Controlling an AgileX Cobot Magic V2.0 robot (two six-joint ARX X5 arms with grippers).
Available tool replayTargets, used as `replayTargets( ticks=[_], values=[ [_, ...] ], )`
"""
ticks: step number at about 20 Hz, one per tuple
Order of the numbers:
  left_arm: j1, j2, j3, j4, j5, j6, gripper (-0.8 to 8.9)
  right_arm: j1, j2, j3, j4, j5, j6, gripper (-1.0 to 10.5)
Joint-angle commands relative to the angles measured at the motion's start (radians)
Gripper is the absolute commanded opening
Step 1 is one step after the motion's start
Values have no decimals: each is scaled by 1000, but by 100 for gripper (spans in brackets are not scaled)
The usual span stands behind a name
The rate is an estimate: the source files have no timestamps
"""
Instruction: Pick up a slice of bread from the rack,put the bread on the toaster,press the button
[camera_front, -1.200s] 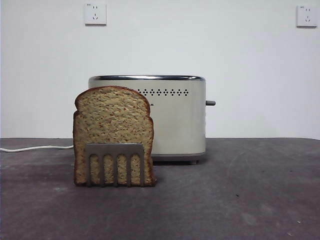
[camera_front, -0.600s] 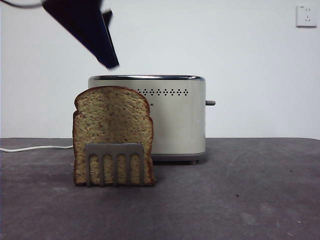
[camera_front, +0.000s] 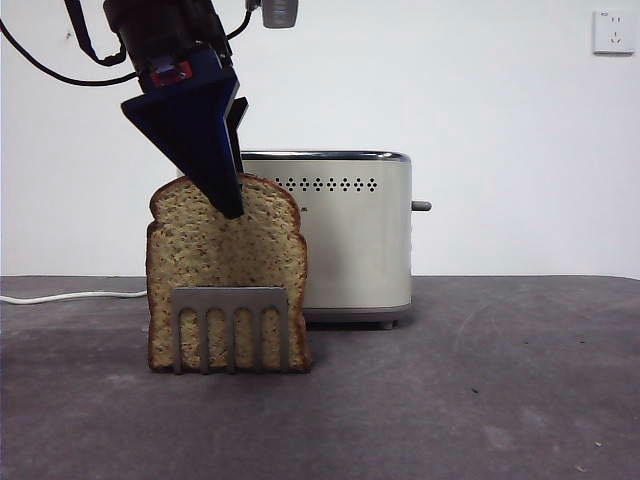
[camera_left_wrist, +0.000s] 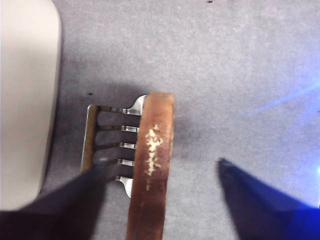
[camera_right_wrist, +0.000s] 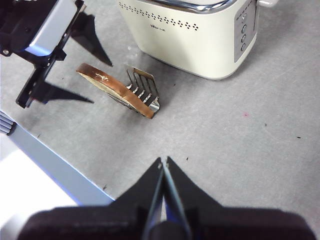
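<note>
The left gripper (camera_front: 228, 195) has dropped from upper left to the slice of bread (camera_front: 226, 270) in the rack (camera_front: 229, 328). Its wrist view shows jaws spread, straddling the crust. The right gripper (camera_right_wrist: 163, 167) waits pressed together.

a plain test room, like a lab: bare white wall (camera_front: 500, 120) with a socket (camera_front: 612, 32), grey table (camera_front: 480, 400), robot arm (camera_front: 160, 40) with cables.
</note>
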Motion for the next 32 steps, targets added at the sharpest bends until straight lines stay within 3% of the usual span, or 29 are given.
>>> replayTargets(
  ticks=[1,11,15,21,26,32],
  values=[
    [-3,0,2,-4,2,8,-12,3,0,1,4,0,-8,-11],
    [-3,-28,22,-37,2,8,-9,3,0,1,4,0,-8,-11],
    [-3,-39,130,-107,2,8,-9,3,0,1,4,0,-8,-11],
    [-3,-39,429,-193,0,8,-9,3,1,1,4,0,-8,-11],
    [-2,-39,566,-80,-133,51,-9,3,1,1,4,0,-8,-11],
    [12,-12,566,-11,-155,144,-9,3,10,1,4,0,-8,-11]
  ],
)
